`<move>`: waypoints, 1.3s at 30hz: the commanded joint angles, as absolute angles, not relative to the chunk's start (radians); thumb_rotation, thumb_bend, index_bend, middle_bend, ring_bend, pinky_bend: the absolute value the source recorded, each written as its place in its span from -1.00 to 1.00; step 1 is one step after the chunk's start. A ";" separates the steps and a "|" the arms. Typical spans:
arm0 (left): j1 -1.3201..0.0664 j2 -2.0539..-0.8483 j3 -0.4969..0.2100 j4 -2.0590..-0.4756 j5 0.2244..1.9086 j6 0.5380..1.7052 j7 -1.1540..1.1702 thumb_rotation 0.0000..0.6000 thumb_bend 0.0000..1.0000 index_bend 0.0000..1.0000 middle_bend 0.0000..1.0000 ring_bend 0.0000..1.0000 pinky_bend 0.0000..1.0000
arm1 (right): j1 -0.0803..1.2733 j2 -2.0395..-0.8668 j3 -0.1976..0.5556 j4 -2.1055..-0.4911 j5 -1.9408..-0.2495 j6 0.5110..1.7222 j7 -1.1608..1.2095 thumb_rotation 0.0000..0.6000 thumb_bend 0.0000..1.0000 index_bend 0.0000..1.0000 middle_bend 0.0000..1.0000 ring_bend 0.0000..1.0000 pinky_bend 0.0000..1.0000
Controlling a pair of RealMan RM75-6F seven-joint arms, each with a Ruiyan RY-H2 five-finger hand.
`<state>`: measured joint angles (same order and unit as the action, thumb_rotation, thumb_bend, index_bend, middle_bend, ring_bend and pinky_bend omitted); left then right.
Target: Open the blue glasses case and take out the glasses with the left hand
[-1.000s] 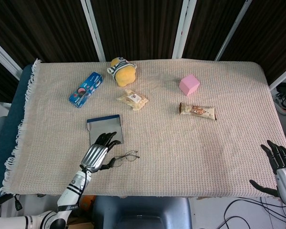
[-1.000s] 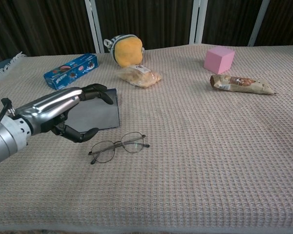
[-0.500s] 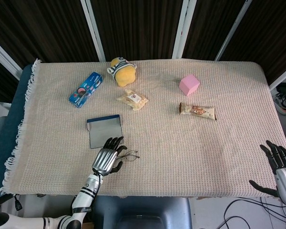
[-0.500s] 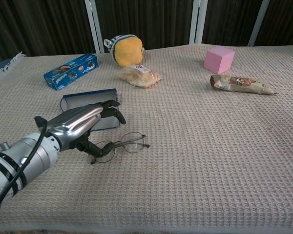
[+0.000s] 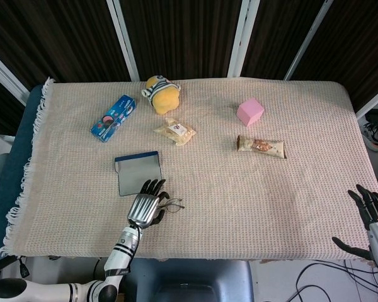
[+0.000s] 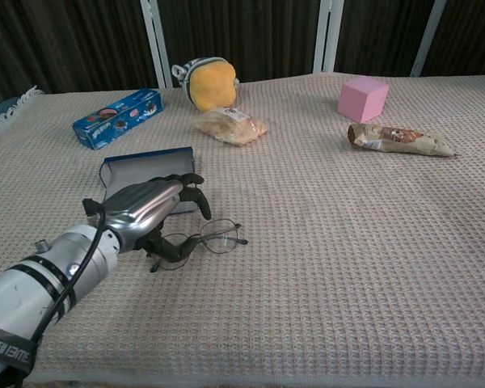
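The robot's left hand (image 6: 149, 212) reaches over the near-left part of a table draped in a beige woven cloth (image 5: 302, 126), its dark fingers (image 6: 196, 192) curved down over the left lens of a pair of thin wire-framed glasses (image 6: 212, 239) lying on the cloth; whether the hand actually grips the frame cannot be told from either view. The blue glasses case (image 5: 138, 172) lies flat just beyond the hand, apart from the glasses. Farther back sit a blue cookie box (image 5: 113, 117), a yellow plush toy (image 5: 161, 93) and a small clear snack bag (image 5: 174, 131); to the right are a pink cube (image 5: 249, 111) and a wrapped snack bar (image 5: 261, 146). The right hand (image 5: 373, 217) hovers over the table's near-right corner, fingers spread, holding nothing.
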<state>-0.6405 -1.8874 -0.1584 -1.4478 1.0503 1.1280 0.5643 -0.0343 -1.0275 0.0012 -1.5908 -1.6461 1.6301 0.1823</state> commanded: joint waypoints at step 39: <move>-0.676 -1.933 -0.193 -1.423 1.064 1.108 0.543 1.00 0.05 0.23 -0.73 -1.00 -1.00 | -0.041 -1.016 0.003 -1.577 -1.648 1.651 0.233 1.00 -0.75 -1.00 -1.00 -1.00 -1.00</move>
<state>-0.6737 -1.9308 -0.1901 -1.4202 1.0619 1.1066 0.5443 -0.0409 -1.0166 0.0035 -1.5777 -1.6475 1.6506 0.2330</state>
